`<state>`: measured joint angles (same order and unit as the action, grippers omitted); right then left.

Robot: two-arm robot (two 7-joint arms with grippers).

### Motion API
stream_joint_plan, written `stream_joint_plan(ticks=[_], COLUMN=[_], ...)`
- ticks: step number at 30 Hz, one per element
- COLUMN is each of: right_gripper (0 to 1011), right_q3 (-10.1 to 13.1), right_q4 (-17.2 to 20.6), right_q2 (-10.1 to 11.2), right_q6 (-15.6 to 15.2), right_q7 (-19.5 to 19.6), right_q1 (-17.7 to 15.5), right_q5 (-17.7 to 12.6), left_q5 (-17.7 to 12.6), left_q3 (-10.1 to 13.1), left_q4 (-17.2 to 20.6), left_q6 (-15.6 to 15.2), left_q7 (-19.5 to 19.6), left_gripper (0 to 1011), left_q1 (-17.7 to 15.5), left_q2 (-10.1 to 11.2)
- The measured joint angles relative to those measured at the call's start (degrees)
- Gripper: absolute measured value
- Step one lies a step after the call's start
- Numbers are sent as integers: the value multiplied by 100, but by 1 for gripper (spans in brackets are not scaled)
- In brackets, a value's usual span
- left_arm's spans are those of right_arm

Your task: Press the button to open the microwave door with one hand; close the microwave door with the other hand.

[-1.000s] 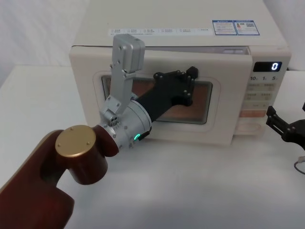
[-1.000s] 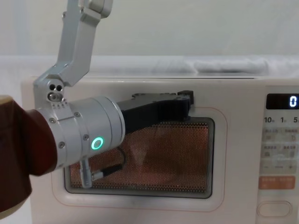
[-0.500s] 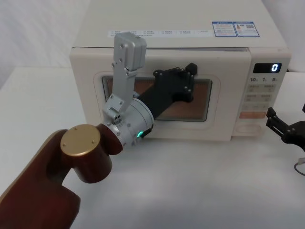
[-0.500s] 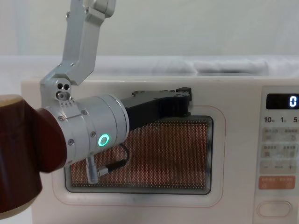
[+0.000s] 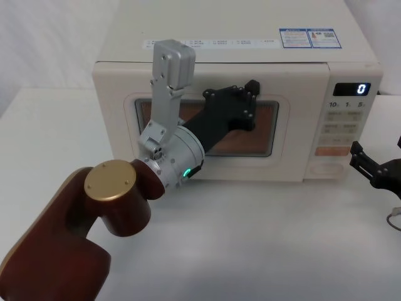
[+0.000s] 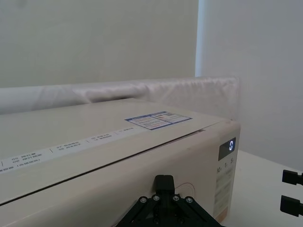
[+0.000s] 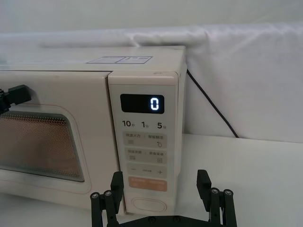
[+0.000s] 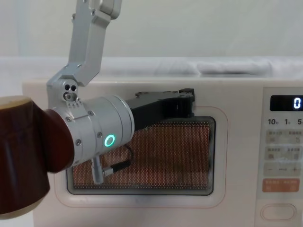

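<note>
Door (image 5: 213,128) now nearly shut, pushed by left end effector (image 5: 250,94), finger state unclear; right end effector (image 7: 163,198) open at 3 o'clock.

Left pincer (image 5: 250,94) outstretched; right pincer (image 7: 163,198) open, low.

Counted: one microwave (image 5: 219,56), one microwave door (image 5: 301,125), one button (image 7: 149,204), one orange key (image 7: 147,183), one display (image 7: 142,103) reading 0. Two grippers: left gripper (image 5: 250,91), right gripper (image 5: 376,169). One worktop (image 5: 263,244).
</note>
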<state>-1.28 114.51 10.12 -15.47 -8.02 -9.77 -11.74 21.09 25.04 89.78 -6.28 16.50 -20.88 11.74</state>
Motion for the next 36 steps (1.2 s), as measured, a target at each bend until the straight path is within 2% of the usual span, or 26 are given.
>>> stream_joint_plan(ticks=[26, 33, 36], right_gripper=[1002, 1002, 1002], right_q3=[0, 0, 0], right_q4=[0, 0, 0], right_q2=[0, 0, 0], right_q6=[0, 0, 0], right_q7=[0, 0, 0], right_q1=[0, 0, 0], right_q5=[0, 0, 0], left_q5=[-47, 148, 187], left_q3=[-44, 52, 100], left_q4=[-49, 322, 489], left_q6=[-180, -88, -81], left_q7=[-16, 420, 473], left_gripper=[0, 0, 0], left_q1=[-8, 159, 253], left_q2=[-126, 106, 215])
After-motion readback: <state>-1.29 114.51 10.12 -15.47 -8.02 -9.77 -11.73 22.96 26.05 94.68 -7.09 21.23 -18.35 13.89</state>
